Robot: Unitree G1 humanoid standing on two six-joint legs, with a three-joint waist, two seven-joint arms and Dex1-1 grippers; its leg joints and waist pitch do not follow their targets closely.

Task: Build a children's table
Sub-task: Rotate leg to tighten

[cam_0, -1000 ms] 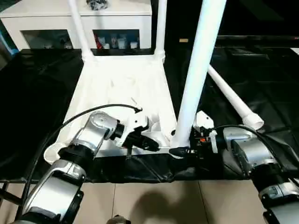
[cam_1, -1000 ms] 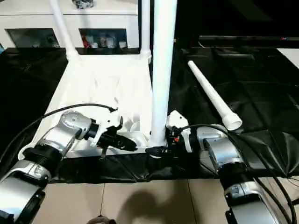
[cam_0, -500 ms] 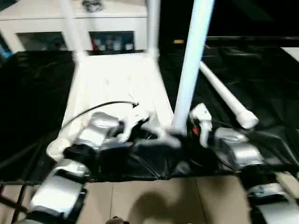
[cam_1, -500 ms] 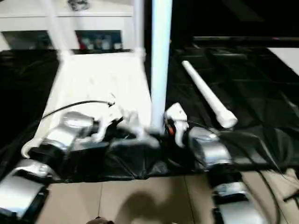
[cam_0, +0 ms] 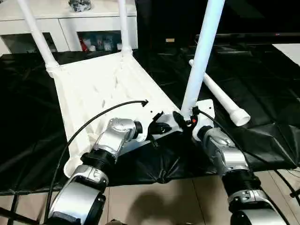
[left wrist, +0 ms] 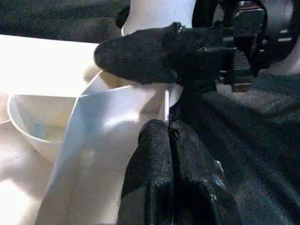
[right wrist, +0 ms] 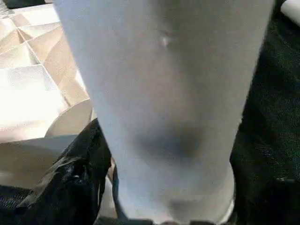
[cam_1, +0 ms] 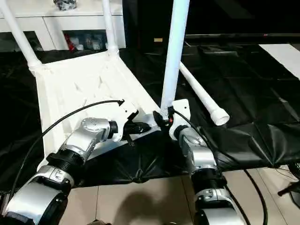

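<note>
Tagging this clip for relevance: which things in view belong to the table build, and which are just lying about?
Part of the job:
- upturned table top
- two far legs standing in sockets
- near leg in the right gripper
- loose leg on the black sheet

Lying about:
- white cabinet

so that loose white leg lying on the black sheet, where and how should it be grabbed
Probably mid-shaft on the loose leg, coming down from above with the jaws across its width. It lies flat on the black sheet, a plain round tube there, while its near end flares into a wider collar, a worse spot to grip.
</note>
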